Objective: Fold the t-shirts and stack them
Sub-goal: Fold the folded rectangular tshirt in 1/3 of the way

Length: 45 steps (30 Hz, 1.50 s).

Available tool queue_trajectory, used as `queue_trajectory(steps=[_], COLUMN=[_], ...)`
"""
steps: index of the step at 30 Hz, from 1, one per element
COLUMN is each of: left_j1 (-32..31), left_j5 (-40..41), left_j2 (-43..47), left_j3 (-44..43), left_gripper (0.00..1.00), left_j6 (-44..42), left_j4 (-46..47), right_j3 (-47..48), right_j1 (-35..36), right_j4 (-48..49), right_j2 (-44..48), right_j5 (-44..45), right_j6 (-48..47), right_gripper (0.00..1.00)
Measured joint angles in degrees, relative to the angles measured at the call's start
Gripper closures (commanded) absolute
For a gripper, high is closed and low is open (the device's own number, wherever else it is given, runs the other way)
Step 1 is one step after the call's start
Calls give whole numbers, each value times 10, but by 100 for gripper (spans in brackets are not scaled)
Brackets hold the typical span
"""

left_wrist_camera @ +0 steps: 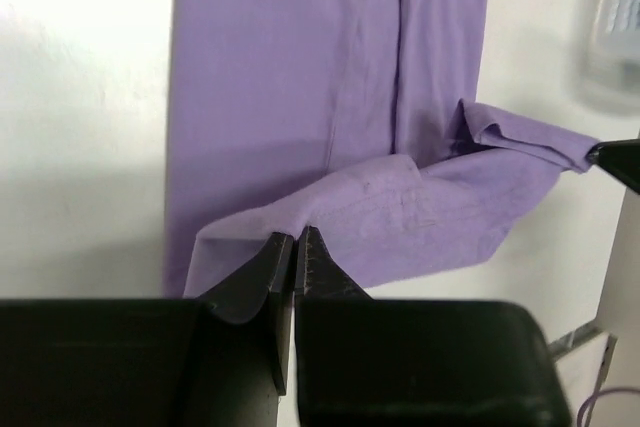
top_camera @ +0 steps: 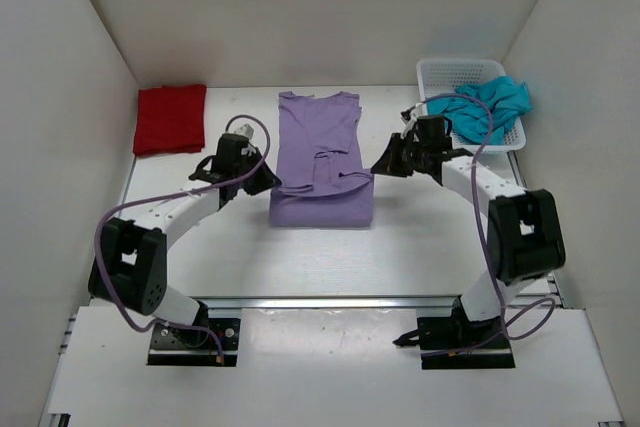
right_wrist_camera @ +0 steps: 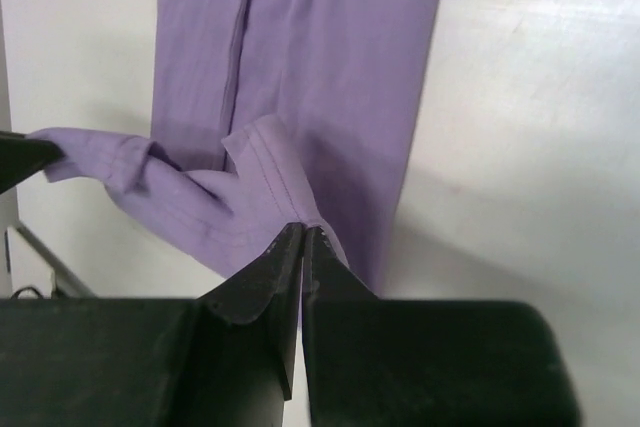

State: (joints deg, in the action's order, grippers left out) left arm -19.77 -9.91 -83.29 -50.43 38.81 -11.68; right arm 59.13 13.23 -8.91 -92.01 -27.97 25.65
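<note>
1. The lavender t-shirt point(top_camera: 318, 137) lies lengthwise at the middle of the white table point(top_camera: 420, 247), collar toward the far wall, sides tucked in so it forms a narrow strip.
2. The left gripper point(top_camera: 271, 185) is clamped on 1 corner of the shirt's lifted edge; the left wrist view shows its jaws point(left_wrist_camera: 297, 238) pressed together with purple cloth point(left_wrist_camera: 280, 77) pinched at the tips.
3. The right gripper point(top_camera: 379, 167) bites the opposite corner; in the right wrist view its jaws point(right_wrist_camera: 303, 233) are closed tight on a stitched hem of the same shirt point(right_wrist_camera: 330, 47).
4. The held edge hangs stretched between the 2 grippers, raised above the shirt's body, while the cloth at the near end lies doubled on the table.
5. The red t-shirt point(top_camera: 170, 119) sits folded into a neat rectangle at the far left of the table, well apart from the lavender one.
6. The teal t-shirt point(top_camera: 490, 105) lies crumpled in the white mesh basket point(top_camera: 445, 71) at the far right, part of it spilling over the basket's right rim.
7. Both arms reach inward from their bases at the near edge, 1 on each side of the lavender shirt.
</note>
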Motion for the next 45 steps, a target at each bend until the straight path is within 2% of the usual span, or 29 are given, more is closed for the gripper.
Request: queue_trajectory(steps=[6, 15, 18, 20, 21, 23, 24, 26, 28, 30, 31, 33, 35, 36, 40, 45], left_j1=[32, 54, 57, 59, 60, 63, 64, 71, 81, 85, 87, 74, 43, 19, -48, -35], left_j5=[12, 8, 5, 4, 3, -1, -5, -17, -29, -30, -28, -20, -9, -3, -7, -12], left_j2=[-78, -212, -244, -255, -257, -259, -259, -258, -249, -220, -196, -147, -99, -76, -51, -114], left_j3=[-72, -146, -164, -168, -169, -171, -171, -171, -162, -130, -109, -75, -41, -21, 51, 117], left_gripper=[100, 98, 89, 74, 70, 57, 53, 53, 59, 61, 64, 64, 65, 65, 69, 70], left_j6=[-1, -2, -2, -3, -4, -2, 0, 9, 25, 34, 38, 41, 41, 42, 55, 74], left_j4=[27, 62, 65, 73, 76, 83, 89, 105, 124, 147, 151, 158, 179, 199, 265, 292], right_j3=[96, 193, 221, 233, 237, 242, 242, 242, 242, 242, 242, 235, 220, 212, 207, 231], right_j1=[-13, -30, -33, -33, -33, -32, -32, -32, -32, -26, -24, -13, 10, 26, 85, 141], right_j4=[9, 5, 0, -5, -6, -7, -7, -9, -18, -30, -36, -40, -35, -29, 1, -6], right_j2=[-115, -233, -257, -264, -266, -268, -268, -267, -264, -253, -244, -213, -173, -154, -138, -213], right_j5=[-7, -23, -25, -24, -23, -23, -23, -18, -8, 11, 22, 61, 97, 106, 102, 90], right_j6=[-7, -16, -18, -19, -19, -19, -19, -19, -24, -31, -35, -46, -57, -61, -66, -79], right_gripper=[100, 100, 100, 99, 99, 90, 84, 75, 66, 64, 64, 72, 97, 100, 100, 100])
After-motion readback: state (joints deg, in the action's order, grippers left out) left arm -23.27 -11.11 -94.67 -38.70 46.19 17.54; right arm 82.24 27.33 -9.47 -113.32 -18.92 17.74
